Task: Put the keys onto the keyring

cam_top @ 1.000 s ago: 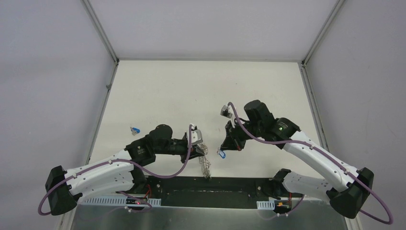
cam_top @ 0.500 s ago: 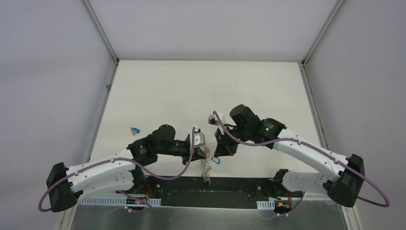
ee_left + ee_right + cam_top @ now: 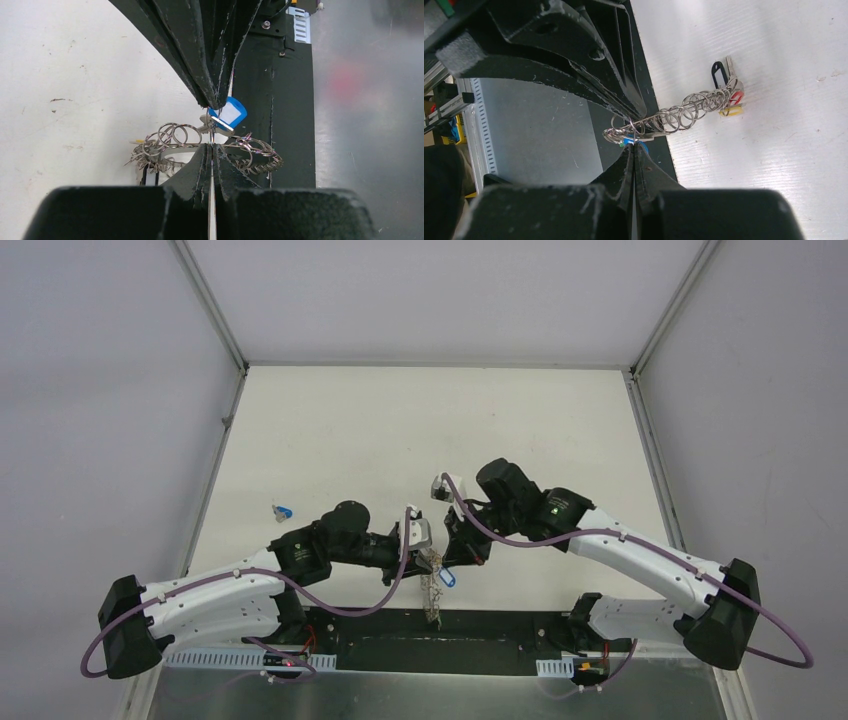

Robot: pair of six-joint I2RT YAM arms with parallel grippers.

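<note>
The left gripper pinches the keyring; the right gripper pinches a blue-tagged key. Key sits at 12 o'clock from the left jaws — just beside the keyring.

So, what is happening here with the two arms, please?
The left gripper is shut on the keyring near the front edge of the table. The right gripper pinches a blue-tagged key and holds it against the ring, right beside the left grip; whether it is threaded yet cannot be seen. Already on the ring are black, red and yellow keys. Another blue key lies apart on the table.
</note>
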